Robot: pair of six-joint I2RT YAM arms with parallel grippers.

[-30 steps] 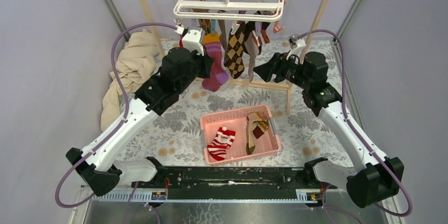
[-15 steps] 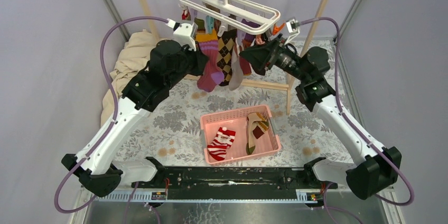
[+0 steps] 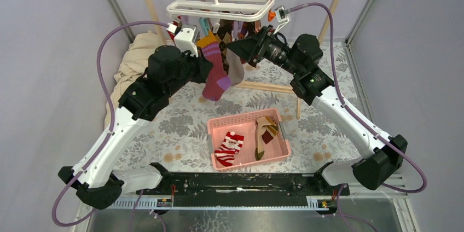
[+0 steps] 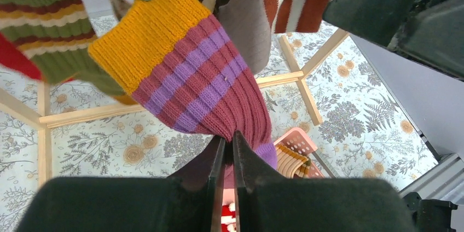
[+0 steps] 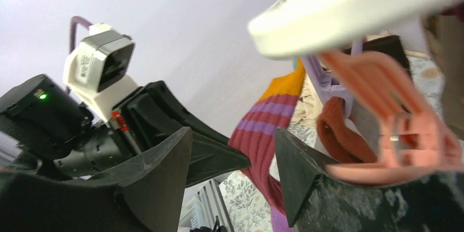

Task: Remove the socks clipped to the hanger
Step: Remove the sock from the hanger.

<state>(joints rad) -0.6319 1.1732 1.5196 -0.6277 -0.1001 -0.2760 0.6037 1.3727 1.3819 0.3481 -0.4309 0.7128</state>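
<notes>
The magenta-and-purple striped knit sock with a mustard cuff (image 4: 186,73) hangs from the white plastic multi-bar hanger (image 3: 174,9), upper centre of the overhead view, among other clipped socks. My left pincer (image 4: 228,136) pinches the sock about halfway down. My right pincer (image 5: 232,133) is spread, just beside a salmon plastic clip (image 5: 394,128) under the hanger's rim.

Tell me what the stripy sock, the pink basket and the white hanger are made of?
The stripy sock looks like thick knitted yarn, from its ribbed rows. The pink basket seems to be hard plastic, with slotted walls. The hanger looks like smooth, slightly glossy white plastic.
</notes>
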